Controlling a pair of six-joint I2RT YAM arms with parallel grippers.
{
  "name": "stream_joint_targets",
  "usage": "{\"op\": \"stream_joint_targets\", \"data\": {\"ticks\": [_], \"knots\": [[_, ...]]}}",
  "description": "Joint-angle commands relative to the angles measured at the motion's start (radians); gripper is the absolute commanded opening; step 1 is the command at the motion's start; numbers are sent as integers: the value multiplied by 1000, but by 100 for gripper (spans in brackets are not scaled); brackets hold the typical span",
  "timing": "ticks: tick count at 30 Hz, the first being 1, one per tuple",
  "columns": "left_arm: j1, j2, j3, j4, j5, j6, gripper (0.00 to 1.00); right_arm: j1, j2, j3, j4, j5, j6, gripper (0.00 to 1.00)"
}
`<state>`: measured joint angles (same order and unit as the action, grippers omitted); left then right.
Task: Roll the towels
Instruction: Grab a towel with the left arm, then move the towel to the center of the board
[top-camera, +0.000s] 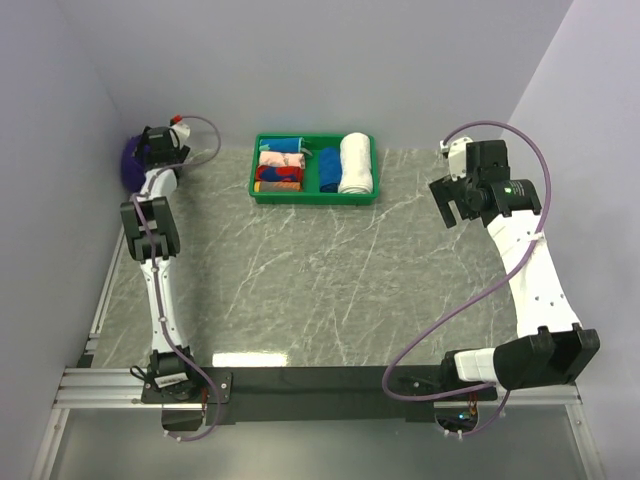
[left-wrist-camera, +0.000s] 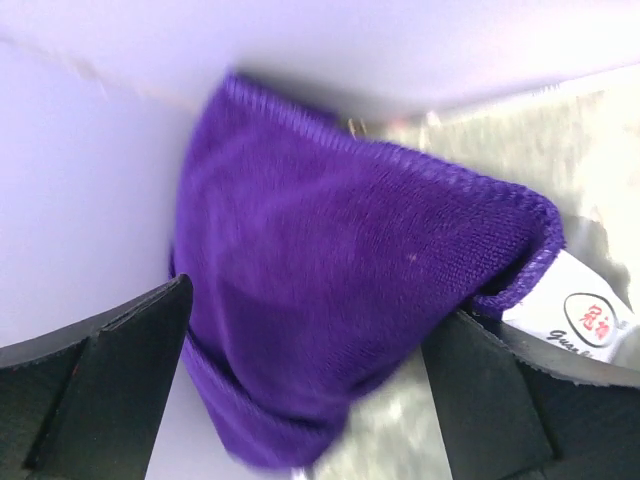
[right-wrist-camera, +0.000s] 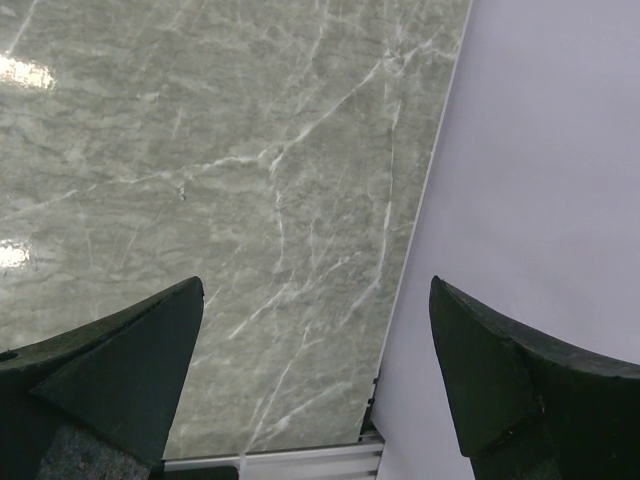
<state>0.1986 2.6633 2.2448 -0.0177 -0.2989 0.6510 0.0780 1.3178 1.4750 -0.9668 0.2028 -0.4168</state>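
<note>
A deep-purple towel (top-camera: 127, 166) lies bunched in the table's far left corner, pressed against the wall. In the left wrist view the towel (left-wrist-camera: 340, 280) fills the middle, a white label (left-wrist-camera: 585, 320) at its right corner. My left gripper (top-camera: 146, 157) is right at it and stands open, and in its own view the gripper (left-wrist-camera: 312, 325) has one finger on either side of the cloth without closing on it. My right gripper (top-camera: 447, 202) hangs open over the table's right side with nothing in it. Between the right gripper's (right-wrist-camera: 317, 290) fingers only marble and the wall show.
A green tray (top-camera: 315, 198) stands at the back centre. It holds a rolled white towel (top-camera: 355, 162), a blue one (top-camera: 328, 170) and patterned rolls (top-camera: 280, 166). Walls close in on the left, back and right. The table's right edge (right-wrist-camera: 400, 300) runs under the right gripper.
</note>
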Motion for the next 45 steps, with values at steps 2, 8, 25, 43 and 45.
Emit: {"op": "stream_joint_targets", "data": {"ticks": [2, 8, 25, 43, 45], "knots": [[-5, 121, 47, 154, -6, 282, 99, 0, 0, 41, -20, 49, 6, 100], [-2, 136, 15, 199, 24, 348, 84, 2, 9, 42, -19, 50, -7, 100], [-129, -607, -690, -157, 78, 154, 0, -3, -15, 27, -58, -161, -70, 88], [-744, -1051, -867, -860, 738, -166, 29, -118, -81, -120, -88, -494, 7, 86], [-786, -1042, -812, -834, 788, -220, 82, -124, -86, -137, -93, -517, 21, 86]]}}
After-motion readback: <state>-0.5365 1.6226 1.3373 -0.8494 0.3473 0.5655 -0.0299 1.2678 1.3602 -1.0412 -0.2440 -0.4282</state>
